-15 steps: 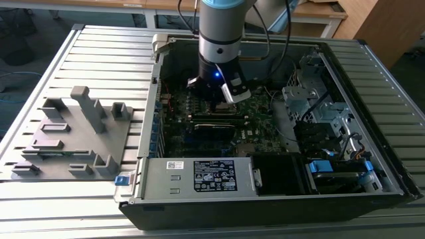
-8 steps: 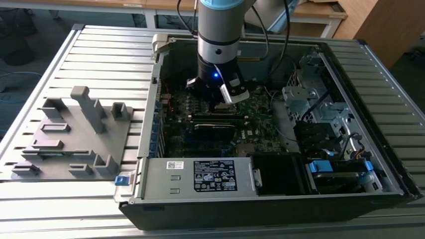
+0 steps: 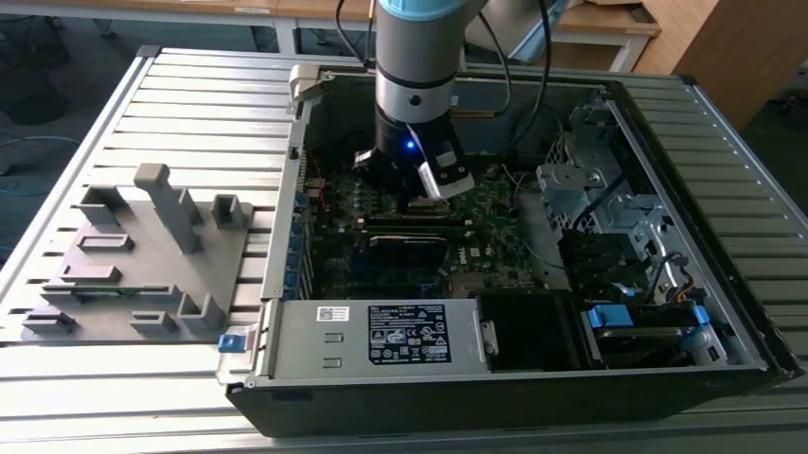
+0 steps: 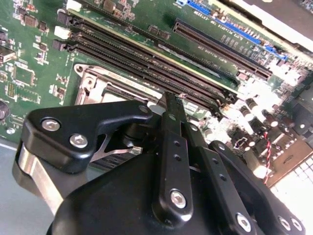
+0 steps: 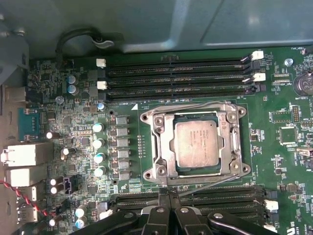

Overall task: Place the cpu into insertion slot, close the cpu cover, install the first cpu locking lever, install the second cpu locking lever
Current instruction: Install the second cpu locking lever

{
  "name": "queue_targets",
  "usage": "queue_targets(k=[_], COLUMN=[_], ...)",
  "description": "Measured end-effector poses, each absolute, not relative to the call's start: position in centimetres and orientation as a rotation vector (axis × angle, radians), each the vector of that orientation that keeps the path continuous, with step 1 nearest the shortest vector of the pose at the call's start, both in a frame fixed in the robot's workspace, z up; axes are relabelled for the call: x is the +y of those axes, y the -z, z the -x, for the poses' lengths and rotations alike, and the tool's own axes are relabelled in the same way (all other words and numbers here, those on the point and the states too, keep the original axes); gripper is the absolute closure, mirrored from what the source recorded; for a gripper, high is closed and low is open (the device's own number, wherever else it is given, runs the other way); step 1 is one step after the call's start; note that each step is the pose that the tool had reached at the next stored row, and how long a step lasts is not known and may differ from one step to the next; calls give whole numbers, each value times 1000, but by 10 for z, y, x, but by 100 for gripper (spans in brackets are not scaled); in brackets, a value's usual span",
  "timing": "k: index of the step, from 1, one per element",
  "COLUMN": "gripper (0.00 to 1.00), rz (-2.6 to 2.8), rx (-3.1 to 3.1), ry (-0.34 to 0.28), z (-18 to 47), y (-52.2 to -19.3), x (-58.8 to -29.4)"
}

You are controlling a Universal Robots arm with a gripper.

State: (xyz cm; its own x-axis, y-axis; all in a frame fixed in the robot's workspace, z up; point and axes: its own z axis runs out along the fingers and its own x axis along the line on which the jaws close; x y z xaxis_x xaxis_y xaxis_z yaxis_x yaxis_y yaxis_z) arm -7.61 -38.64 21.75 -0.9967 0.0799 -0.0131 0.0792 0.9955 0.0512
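The arm point(image 3: 414, 57) reached down into the open computer case point(image 3: 707, 123), which lay on its side on the slatted counter point(image 3: 189, 113), with a grey moulded fixture tray point(image 3: 139, 255) well apart toward the exterior view's left. In the exterior view the jaws point(image 3: 423, 194) hung low over the green motherboard point(image 3: 505, 255), close above the socket area.

In the first wrist view the cpu point(image 5: 196, 143) lay flat in the insertion slot point(image 5: 172, 152), its silvery face up. Being square, it had no real long axis; its edges ran parallel to the slot's rim and to the long black memory slots point(image 5: 176, 78) at 12 o'clock of it. The cpu cover point(image 5: 161, 147) lay flat around the chip, framing it through its cut-out centre. A thin wire lever point(image 5: 195, 108) ran along the cover's 12 o'clock edge, and a second point(image 5: 215, 180) along its 6 o'clock edge; whether either was latched could not be told.

The jaws point(image 5: 168, 196) showed at 6 o'clock of the socket in that view, their black fingertips point(image 5: 164, 200) drawn together with no visible gap and nothing seen between them, over the nearer bank of memory slots. In the second wrist view the jaws point(image 4: 168, 100) likewise looked clenched, with the black linkage point(image 4: 88, 127) in front and part of the socket frame point(image 4: 98, 83) showing beyond.
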Motion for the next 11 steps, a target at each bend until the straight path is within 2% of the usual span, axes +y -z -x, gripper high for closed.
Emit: queue_targets(k=[11], gripper=[90], rz=[-125], rx=[3123], ry=[-79], z=[77], y=[-218], x=[-393])
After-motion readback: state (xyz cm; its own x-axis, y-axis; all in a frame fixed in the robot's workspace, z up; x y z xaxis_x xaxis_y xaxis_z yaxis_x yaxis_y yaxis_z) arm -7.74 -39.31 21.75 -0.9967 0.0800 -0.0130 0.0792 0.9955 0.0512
